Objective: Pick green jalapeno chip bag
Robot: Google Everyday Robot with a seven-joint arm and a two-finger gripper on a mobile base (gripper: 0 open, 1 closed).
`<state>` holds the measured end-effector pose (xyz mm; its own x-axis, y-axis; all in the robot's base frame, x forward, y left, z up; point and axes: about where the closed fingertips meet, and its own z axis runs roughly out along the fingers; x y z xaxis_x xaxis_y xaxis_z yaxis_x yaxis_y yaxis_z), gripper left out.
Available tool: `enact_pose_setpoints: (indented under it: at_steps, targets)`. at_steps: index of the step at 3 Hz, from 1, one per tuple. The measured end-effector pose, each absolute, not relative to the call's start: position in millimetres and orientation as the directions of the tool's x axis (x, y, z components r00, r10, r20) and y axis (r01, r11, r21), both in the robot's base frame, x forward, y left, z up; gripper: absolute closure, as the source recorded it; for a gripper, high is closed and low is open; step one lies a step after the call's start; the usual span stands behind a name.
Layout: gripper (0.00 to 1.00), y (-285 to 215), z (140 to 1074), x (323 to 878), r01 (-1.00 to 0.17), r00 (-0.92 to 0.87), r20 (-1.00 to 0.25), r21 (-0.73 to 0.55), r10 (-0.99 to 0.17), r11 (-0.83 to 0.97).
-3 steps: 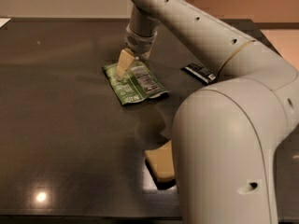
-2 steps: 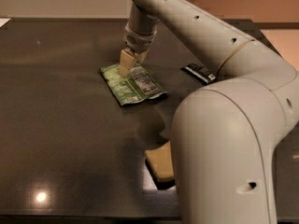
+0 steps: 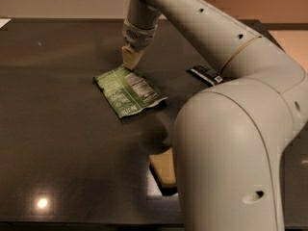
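Grasp step: gripper [image 3: 129,60] at far edge of green jalapeno chip bag [image 3: 129,91], apparently touching it; clamped or not, cannot tell. Next move needs a secure pinch, then a lift.

No text is readable: the green jalapeno chip bag [image 3: 129,91] shows white print and a label panel, the black bar [image 3: 206,74] a white patch. The gripper [image 3: 129,61] is at the bag's 12 o'clock edge.

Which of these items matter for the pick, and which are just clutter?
Job: green jalapeno chip bag; gripper, at the bag's far edge.
Lying about: black wrapped bar; pale sponge, partly hidden behind the arm.
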<state>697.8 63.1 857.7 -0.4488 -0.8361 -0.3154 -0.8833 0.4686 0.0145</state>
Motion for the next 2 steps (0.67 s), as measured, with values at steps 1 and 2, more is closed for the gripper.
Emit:
enact_pose_setpoints:
  at_steps: [1, 2]
  targets:
    - [1.00, 64, 874, 691, -0.898, -0.422, -0.317, 0.021, -0.849, 0.439]
    - [1.00, 64, 892, 685, -0.910, -0.401, -0.326, 0.030, -0.856, 0.414]
